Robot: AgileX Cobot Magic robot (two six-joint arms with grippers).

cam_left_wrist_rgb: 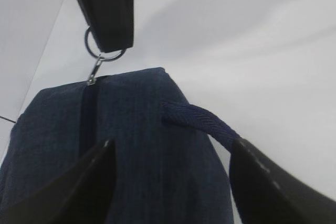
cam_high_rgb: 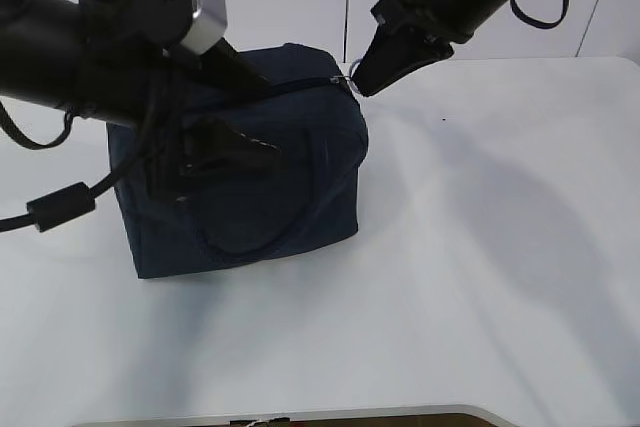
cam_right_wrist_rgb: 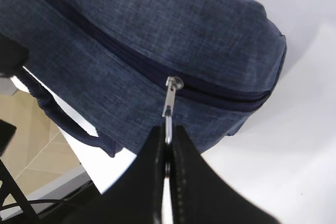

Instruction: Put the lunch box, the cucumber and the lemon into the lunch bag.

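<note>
The navy lunch bag stands on the white table, and its top zipper looks closed up to the pull. My right gripper is shut on the metal ring pull at the bag's far right corner; the exterior view shows this gripper there too. My left gripper is open and straddles the bag's top front edge. One of its fingers lies on the bag's top, and the other is beside a loop handle. The lunch box, cucumber and lemon are hidden.
White table stretches to the right and front of the bag, with its front edge at the bottom of the exterior view. A black cable hangs from the left arm. A white wall stands behind.
</note>
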